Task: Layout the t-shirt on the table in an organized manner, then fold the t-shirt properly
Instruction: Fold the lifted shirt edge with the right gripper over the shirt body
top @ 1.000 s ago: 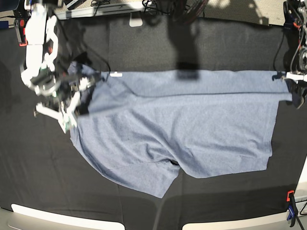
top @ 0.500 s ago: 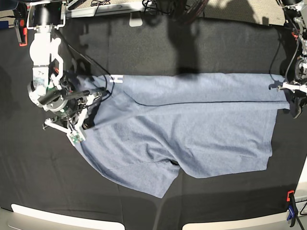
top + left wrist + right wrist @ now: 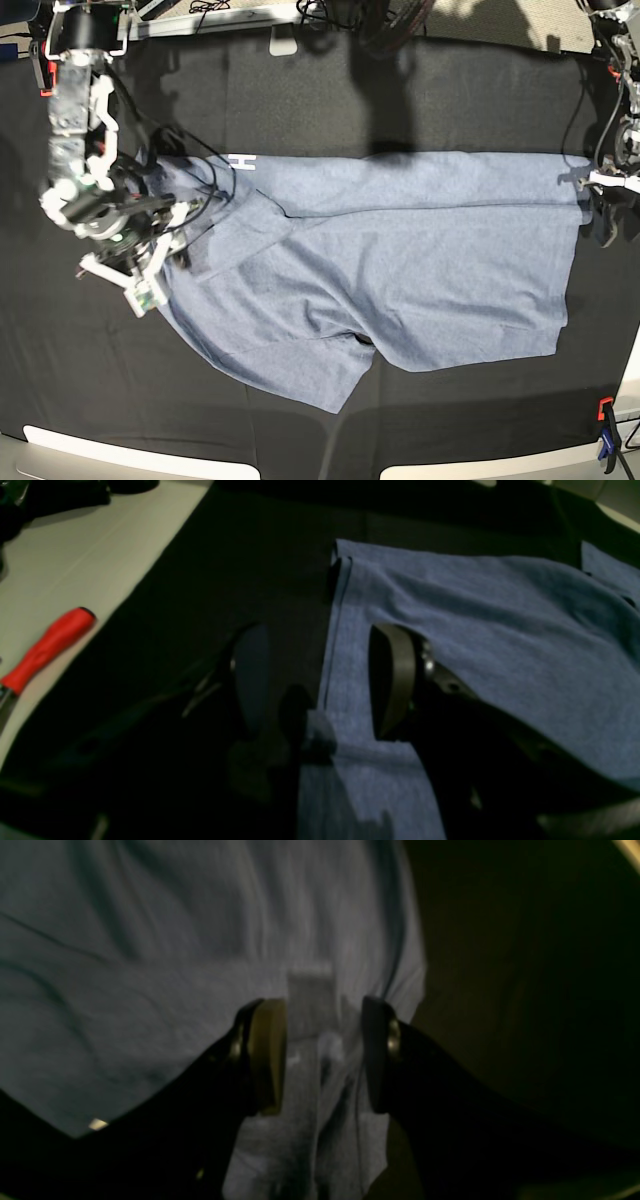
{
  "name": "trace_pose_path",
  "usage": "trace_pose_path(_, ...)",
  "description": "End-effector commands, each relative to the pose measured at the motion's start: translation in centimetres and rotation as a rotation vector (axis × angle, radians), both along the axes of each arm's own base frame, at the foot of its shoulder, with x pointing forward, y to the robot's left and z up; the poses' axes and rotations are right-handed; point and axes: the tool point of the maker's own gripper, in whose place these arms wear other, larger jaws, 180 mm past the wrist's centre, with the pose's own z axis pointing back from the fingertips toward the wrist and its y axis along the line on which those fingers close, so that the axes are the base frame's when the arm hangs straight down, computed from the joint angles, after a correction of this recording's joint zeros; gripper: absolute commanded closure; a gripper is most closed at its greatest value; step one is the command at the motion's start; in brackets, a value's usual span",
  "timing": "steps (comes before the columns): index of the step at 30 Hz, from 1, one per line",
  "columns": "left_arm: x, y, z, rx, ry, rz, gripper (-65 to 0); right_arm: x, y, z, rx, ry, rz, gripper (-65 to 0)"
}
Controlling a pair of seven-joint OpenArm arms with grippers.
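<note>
While the t-shirt lies spread across the black surface, both end effectors stand wide, gripping nothing: left end effector straddles the hem at 3 o'clock, right end effector the collar at 9. Advise lifting clear vertically before smoothing the lower sleeve flat.

— What differs from a second ago?
— The right gripper has its jaws parted over the t-shirt, whose collar end now lies lower and looser.
— And the other side?
— The left gripper stands spread apart too; the hem corner it pinched now lies flat on the table.
</note>
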Motion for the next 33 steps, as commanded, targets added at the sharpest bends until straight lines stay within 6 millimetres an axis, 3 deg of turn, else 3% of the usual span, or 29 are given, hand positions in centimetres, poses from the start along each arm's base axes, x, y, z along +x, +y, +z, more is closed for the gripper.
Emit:
trace_pose_path(1,0.1,0.4,1.5,0.012,-0.048,-0.010,-29.6,0.4,-0.4,1.9,0.008,-0.054,-0.004,-24.2)
trace_pose_path(5,-1.9,0.3,0.3,0.012,-0.018,-0.017,-29.6,-1.4,-1.6,2.3,0.049,-0.048,-0.046,-24.2)
trace_pose_path(13,-5.9,0.5,-2.3,0.000,0.076,-0.006,-29.6,-5.8,-4.3,-1.3,0.051,0.081,-0.129,-24.1)
trace_pose_path(18,-5.7,2.0,-3.3,-0.059,0.140,0.100,-29.6,-7.7,-4.2,-2.9,0.053,0.137,-0.134,-24.1)
trace_pose_path(24,-3.6,1.0,-4.1,-0.181,0.199,0.084,-29.6,-8.5,-4.1,-3.5,0.061,0.163,-0.132,-24.1)
trace_pose_path(30,-4.0,1.7,-7.9,-0.260,0.282,0.135,-29.6,-8.5,-4.1,-3.5,0.060,0.162,-0.132,-24.1)
trace_pose_path(33,-4.4,1.6,-8.7,-0.272,0.300,0.138,-29.6,-8.5,-4.1,-3.5,0.062,0.160,-0.131,-24.1)
